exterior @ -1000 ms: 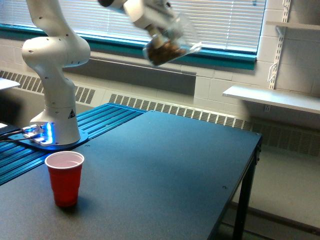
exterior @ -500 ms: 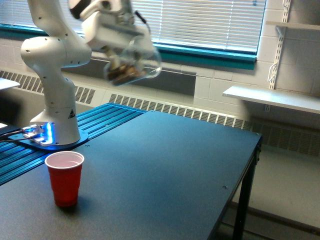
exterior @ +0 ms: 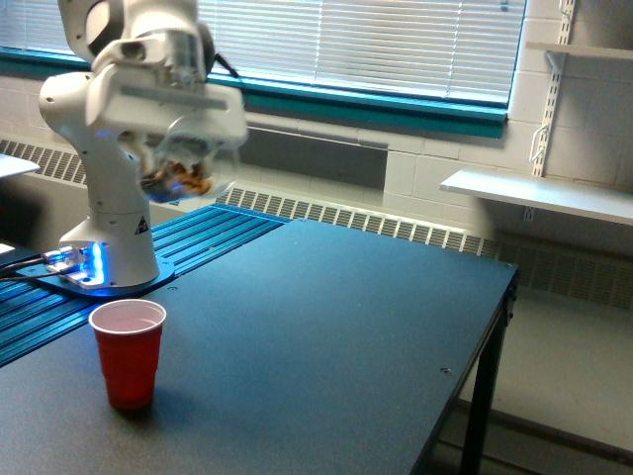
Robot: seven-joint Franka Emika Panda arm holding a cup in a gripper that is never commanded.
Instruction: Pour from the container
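Note:
In the exterior view, the clear rounded container (exterior: 186,170) hangs in the air with brown nut-like pieces showing through its wall. My gripper (exterior: 170,99) is shut on it from the side, blurred by motion. The container sits well above the table and a little to the exterior view's right of the red cup (exterior: 128,352), which stands upright and open on the dark table (exterior: 326,336) near its front left.
The arm's white base (exterior: 111,247) stands on a blue ribbed platform (exterior: 198,237) at the exterior view's left. A window with blinds and a radiator run along the back wall. A white shelf (exterior: 539,193) hangs at the right.
The gripper has carried the container down and toward the exterior view's left, from high over the table's middle to a spot high behind the red cup. The cup has not moved.

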